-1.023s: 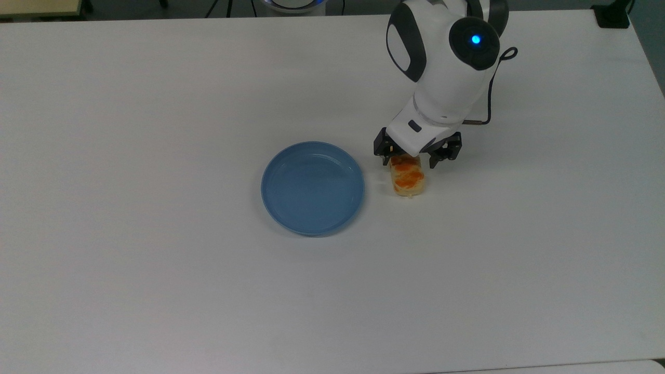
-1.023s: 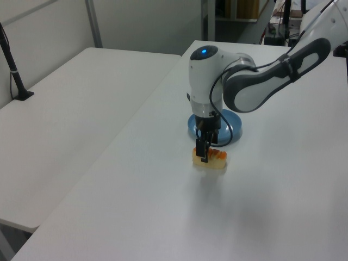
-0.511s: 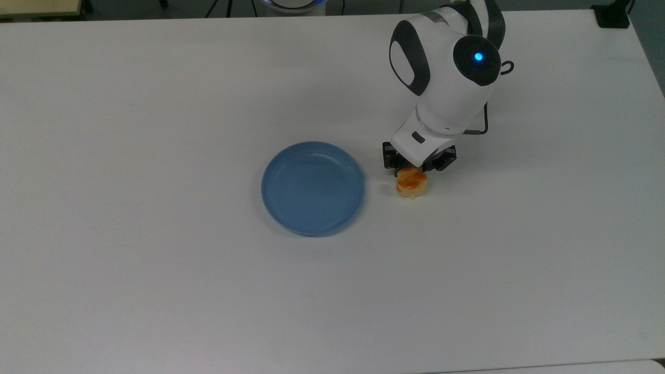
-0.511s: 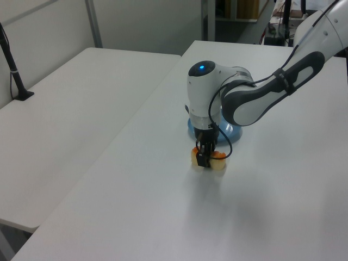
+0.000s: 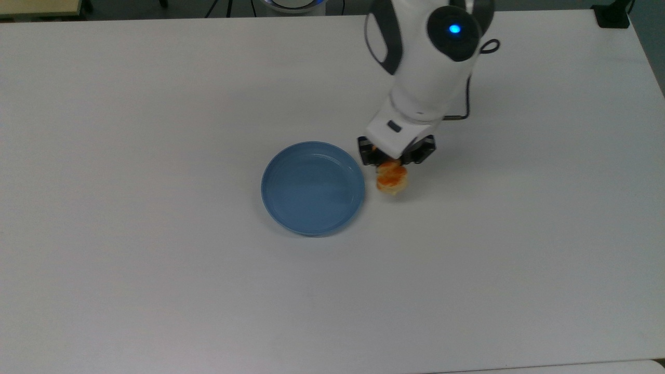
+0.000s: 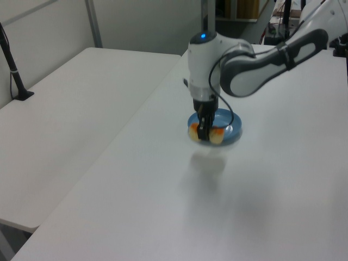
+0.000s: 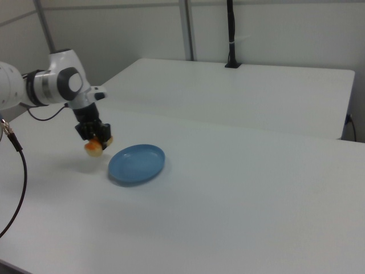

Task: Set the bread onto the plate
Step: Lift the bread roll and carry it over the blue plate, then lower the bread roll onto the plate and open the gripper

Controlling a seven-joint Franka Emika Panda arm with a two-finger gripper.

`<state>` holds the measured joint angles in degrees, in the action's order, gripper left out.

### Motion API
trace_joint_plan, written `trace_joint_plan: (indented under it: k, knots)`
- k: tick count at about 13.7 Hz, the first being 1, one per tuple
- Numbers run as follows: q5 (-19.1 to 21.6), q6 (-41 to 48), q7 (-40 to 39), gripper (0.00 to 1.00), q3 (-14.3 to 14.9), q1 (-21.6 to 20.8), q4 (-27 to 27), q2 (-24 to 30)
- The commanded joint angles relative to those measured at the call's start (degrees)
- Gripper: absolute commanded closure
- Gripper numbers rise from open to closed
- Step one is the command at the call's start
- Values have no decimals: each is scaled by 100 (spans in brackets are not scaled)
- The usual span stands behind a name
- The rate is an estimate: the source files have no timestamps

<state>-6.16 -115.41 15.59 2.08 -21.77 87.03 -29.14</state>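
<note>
The bread (image 5: 392, 179), a pale loaf with orange-brown bumps, hangs above the white table (image 5: 156, 285), held in my gripper (image 5: 396, 162). It floats just off the top view's right edge of the light-blue plate (image 5: 311, 188). In the left view the bread (image 6: 216, 135) is lifted in front of the plate (image 6: 232, 126), with the gripper (image 6: 204, 132) shut on its middle. In the right view the bread (image 7: 93, 146) sits under the gripper (image 7: 94, 137), to the right view's left of the plate (image 7: 137, 163). A faint shadow lies on the table below the loaf.
A second white table (image 6: 70, 109) stands beside this one, separated by a narrow gap. A black post (image 7: 231, 34) rises from that far table. A black cable (image 7: 14, 171) hangs from the arm at the right view's left.
The gripper has lifted the bread off the table and carried it toward the plate. The arm has risen and shifted to the top view's left.
</note>
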Motion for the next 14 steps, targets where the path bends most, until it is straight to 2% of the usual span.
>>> trace_joint_plan:
  k: [1,5,7,9,10,11,12,13,14]
  knots:
    - [-52,115,-898,70,29,558,59,92]
    - [-87,28,-1453,69,29,1060,68,-48]
    - [-96,19,-1489,68,29,1078,86,-92]
    - [-131,-156,-1489,60,29,1078,112,-232]
    - [-131,-253,-1480,49,29,1078,112,-311]
    - [-123,-262,-1472,26,29,1078,112,-312]
    - [-123,-254,-1480,18,29,1078,112,-303]
    - [-123,-254,-1480,0,29,1087,112,-303]
    - [-123,-254,-1480,0,29,1095,104,-295]
